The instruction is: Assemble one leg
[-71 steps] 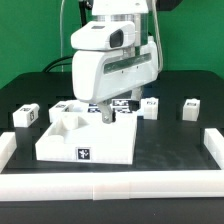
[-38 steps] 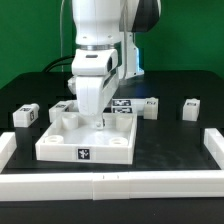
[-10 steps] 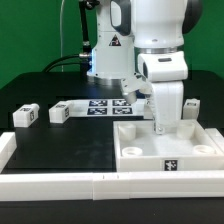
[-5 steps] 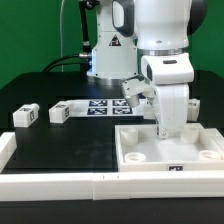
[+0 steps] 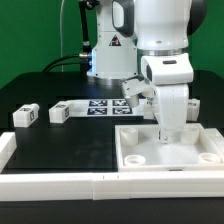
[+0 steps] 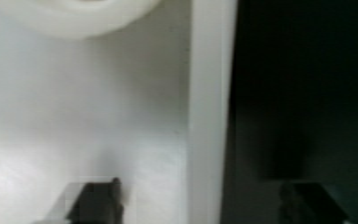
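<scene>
the leg [image 5: 24, 116] isn't in play yet. it sits at the middle left of the frame with a second leg [image 5: 58, 113] just beside it, well apart from the arm. the gripper [image 5: 163, 130] is down at the lower right, fingers spread and straddling the back wall of the tabletop [image 5: 140, 160], not squeezing it going by the wrist view. my guess: lift straight up so the wall doesn't snag, then grab a leg square across its sides.

Leg [image 5: 25, 115] — white, black-marked.
</scene>
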### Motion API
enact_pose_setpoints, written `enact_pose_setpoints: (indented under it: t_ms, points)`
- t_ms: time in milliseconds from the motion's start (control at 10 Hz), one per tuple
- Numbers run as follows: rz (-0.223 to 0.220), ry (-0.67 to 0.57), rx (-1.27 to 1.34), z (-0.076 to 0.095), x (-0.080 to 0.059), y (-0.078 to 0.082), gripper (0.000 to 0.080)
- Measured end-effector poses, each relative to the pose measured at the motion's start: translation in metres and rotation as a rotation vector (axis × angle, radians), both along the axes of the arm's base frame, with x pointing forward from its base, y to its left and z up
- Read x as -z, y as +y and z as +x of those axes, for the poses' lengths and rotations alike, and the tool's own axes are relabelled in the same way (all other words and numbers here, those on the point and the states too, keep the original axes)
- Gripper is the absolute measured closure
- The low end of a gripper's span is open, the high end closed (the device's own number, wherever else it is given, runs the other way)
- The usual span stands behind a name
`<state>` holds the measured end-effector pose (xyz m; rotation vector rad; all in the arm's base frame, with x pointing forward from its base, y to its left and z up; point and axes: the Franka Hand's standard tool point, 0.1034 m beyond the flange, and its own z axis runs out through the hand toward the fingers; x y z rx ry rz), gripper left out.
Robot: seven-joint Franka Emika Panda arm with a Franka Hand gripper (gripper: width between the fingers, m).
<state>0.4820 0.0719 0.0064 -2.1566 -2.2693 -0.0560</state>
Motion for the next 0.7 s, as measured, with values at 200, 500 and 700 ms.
enact_pose_setpoints:
  t_ms: [200,500,700]
  points:
    - [0.0,0.0,0.0,0.0,0.0,-0.0002,0.0236]
    - [0.0,0.0,0.001,0.0,0.0001,-0.0005,0.0153]
    - [0.0,0.0,0.001,-0.0001,0.0,-0.0006,0.015]
